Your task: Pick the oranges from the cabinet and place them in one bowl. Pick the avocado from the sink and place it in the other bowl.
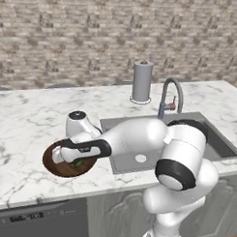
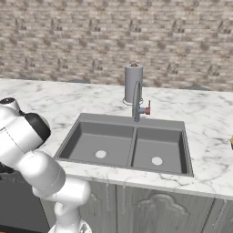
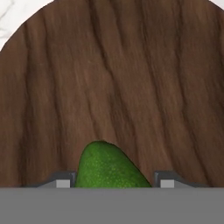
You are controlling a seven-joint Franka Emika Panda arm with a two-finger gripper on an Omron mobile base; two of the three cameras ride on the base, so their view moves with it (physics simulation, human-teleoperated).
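My gripper hangs low inside the dark brown wooden bowl on the marble counter left of the sink, and it is shut on the avocado. In the hand view the green avocado sits between my gripper's two tips, close above the bowl's wood-grain floor. The grey double sink holds nothing. The oranges are out of view.
An arched grey faucet with a red-marked handle stands behind the sink, and a paper towel roll behind that, by the brick wall. A yellowish sliver shows at the counter's far right edge. A dishwasher front lies below the bowl.
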